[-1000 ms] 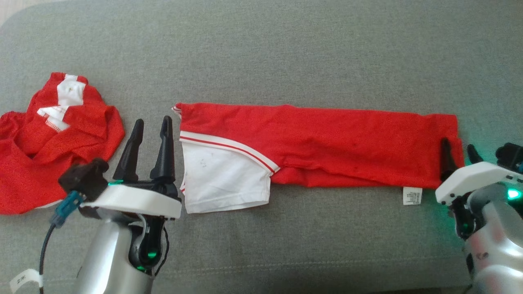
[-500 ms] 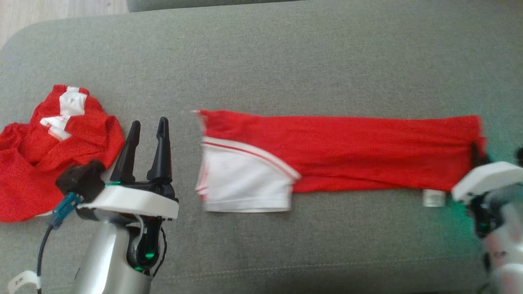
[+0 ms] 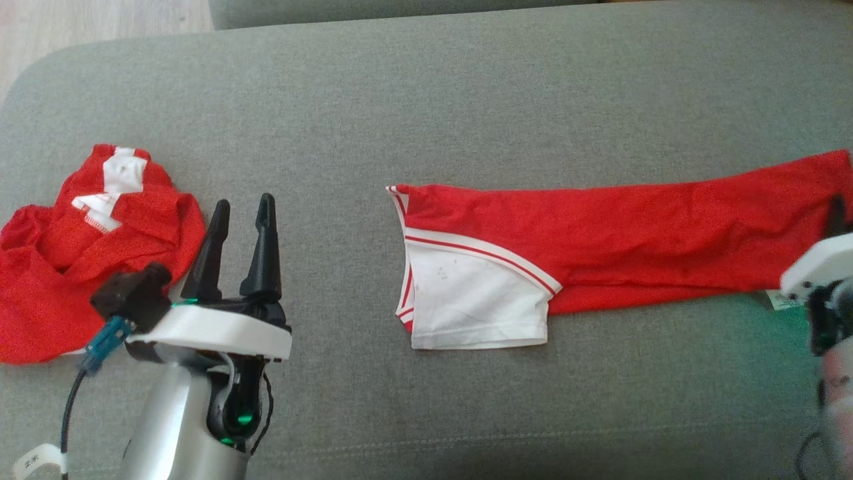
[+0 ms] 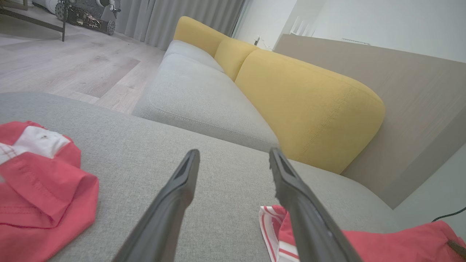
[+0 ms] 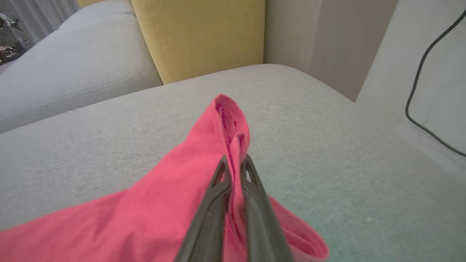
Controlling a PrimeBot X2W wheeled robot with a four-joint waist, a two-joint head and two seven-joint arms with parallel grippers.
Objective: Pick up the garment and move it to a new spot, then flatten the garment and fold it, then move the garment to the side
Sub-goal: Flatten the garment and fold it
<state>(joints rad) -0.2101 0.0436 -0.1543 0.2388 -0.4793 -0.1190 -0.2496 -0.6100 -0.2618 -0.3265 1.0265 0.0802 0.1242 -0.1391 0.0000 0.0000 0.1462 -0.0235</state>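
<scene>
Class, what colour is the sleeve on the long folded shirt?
The sleeve is white with a red stripe; clearest in the head view.

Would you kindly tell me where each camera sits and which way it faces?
Head view: on the head, facing down at the cushion and folded garment; left gripper lower left, right gripper far right.
Left wrist view: on that wrist, facing the yellow backrest between open fingers.
Right wrist view: on that wrist, along shut fingers pinching the folded garment.
Shared: the folded garment.
</scene>
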